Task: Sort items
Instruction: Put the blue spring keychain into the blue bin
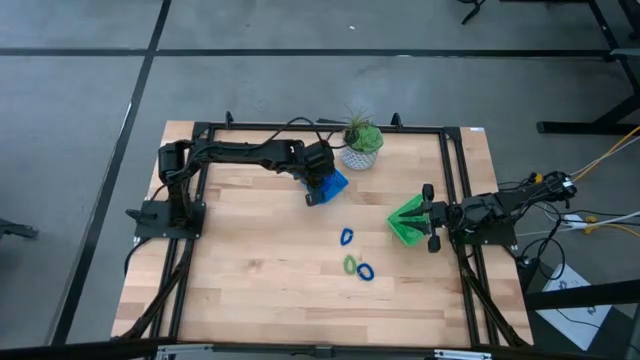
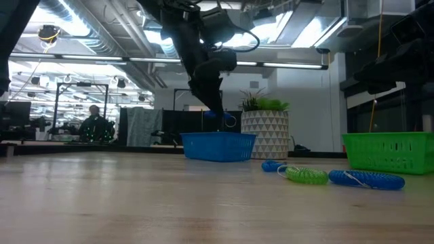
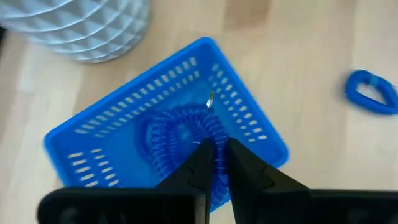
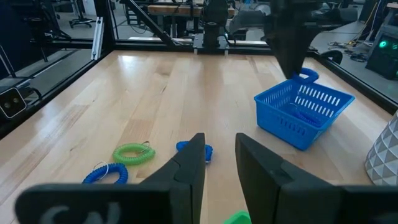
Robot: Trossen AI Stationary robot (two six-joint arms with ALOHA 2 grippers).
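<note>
Pale wood planks of the bench (image 2: 135,203) fill the foreground of the low view, bare up to the trays. No brand, label or readable writing shows on anything.

Beyond the bench is a large hall with ceiling lights and exposed ducts (image 2: 81,41); a person (image 2: 95,125) sits far back at a desk. From above, the bench stands on grey floor (image 1: 80,120) marked with dark lines.

At the far edge stands a white patterned pot with a green plant (image 1: 361,140). Just beside it sits the square blue tray (image 1: 328,187), holding blue coiled rings (image 3: 177,134) piled in its middle. The left tool (image 3: 214,149) hangs directly over this tray, its fingers pressed nearly together on a blue coil that hangs between their tips.

The green tray (image 1: 408,222) lies toward the bench's right side, tipped in the overhead view; what it contains cannot be made out. The right tool (image 4: 217,155) hovers over it, fingers spread apart with nothing between them.

Three rings lie loose on the wood between the trays, nearer the green one: a blue ring (image 1: 346,237), then a light green ring (image 1: 350,264) touching another blue ring (image 1: 365,271) beside it.
</note>
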